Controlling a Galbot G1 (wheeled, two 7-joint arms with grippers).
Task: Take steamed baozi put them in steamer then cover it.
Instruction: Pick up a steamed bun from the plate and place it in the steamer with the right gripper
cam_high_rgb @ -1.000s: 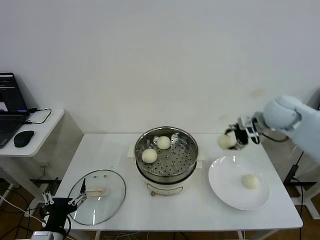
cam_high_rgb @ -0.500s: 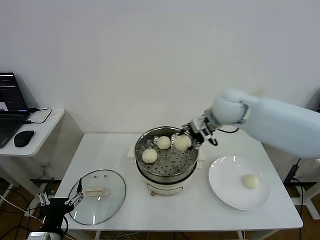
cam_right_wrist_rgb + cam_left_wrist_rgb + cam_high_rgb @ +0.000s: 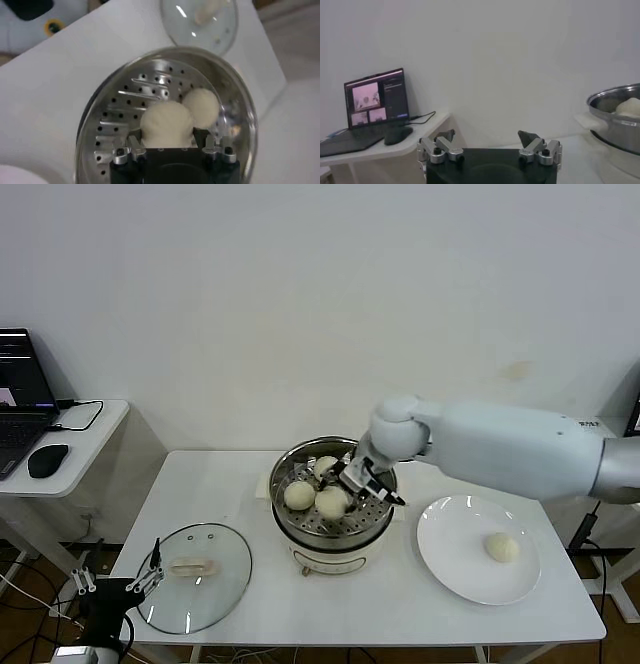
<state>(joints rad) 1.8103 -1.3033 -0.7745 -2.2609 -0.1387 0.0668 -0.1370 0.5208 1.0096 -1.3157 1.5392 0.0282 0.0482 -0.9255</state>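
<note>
The steamer (image 3: pixel 336 529) stands mid-table with two baozi (image 3: pixel 299 495) (image 3: pixel 325 466) on its perforated tray. My right gripper (image 3: pixel 343 492) reaches into the pot and is shut on a third baozi (image 3: pixel 331 503), low over the tray. In the right wrist view the held baozi (image 3: pixel 167 122) sits between the fingers (image 3: pixel 167 145), touching a neighbour bun (image 3: pixel 201 105). A fourth baozi (image 3: pixel 501 547) lies on the white plate (image 3: pixel 450 559). The glass cover (image 3: pixel 195 576) lies flat at the front left. My left gripper (image 3: pixel 115 586) hangs open and empty off the table's front left corner.
A side table at the far left holds a laptop (image 3: pixel 20 399) and a mouse (image 3: pixel 47 460). The left wrist view shows the laptop (image 3: pixel 375 100) and the steamer's rim (image 3: pixel 615 107). The right forearm (image 3: pixel 500 449) spans above the plate's far side.
My right gripper has carried the baozi from above the plate leftwards and down into the steamer. The left gripper has barely shifted.
</note>
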